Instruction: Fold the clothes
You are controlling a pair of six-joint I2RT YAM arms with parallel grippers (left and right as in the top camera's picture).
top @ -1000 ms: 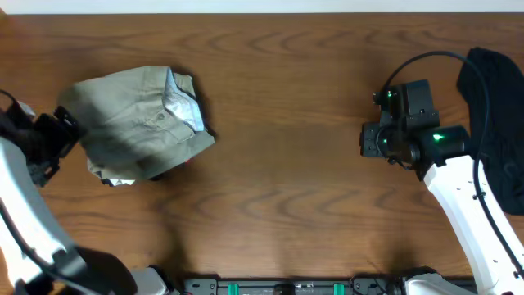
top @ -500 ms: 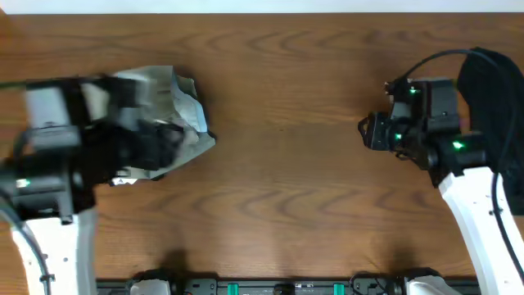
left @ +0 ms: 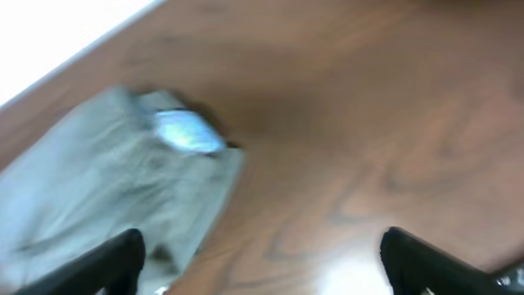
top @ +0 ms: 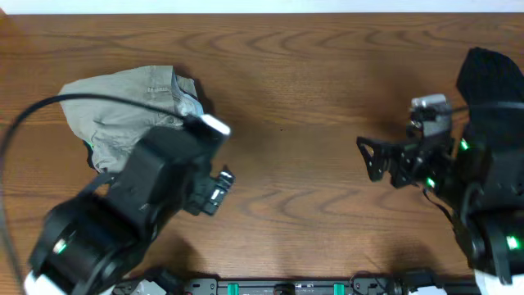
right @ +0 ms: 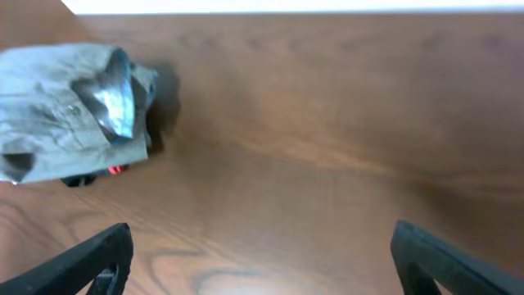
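Observation:
A folded olive-grey garment (top: pixel 123 111) with a pale blue lining at its right edge lies on the table's left side. It also shows blurred in the left wrist view (left: pixel 90 188) and at the upper left of the right wrist view (right: pixel 61 106). My left gripper (top: pixel 214 190) is raised off the table just right of the garment, open, with the garment's edge and bare wood between its fingers (left: pixel 115 262). My right gripper (top: pixel 370 157) hangs over the table's right half, open and empty, pointing left toward the garment. A black garment (top: pixel 491 90) lies at the far right.
The left arm's body (top: pixel 106 221) covers the garment's lower part and the front-left table from above. A black cable (top: pixel 33 123) loops over the left side. Something small and red (right: pixel 115 170) peeks from under the olive garment. Bare wooden table (top: pixel 286 123) lies between the arms.
The left arm swept from the garment's left side across it and rose at its right. The right arm rose and its jaws opened wide.

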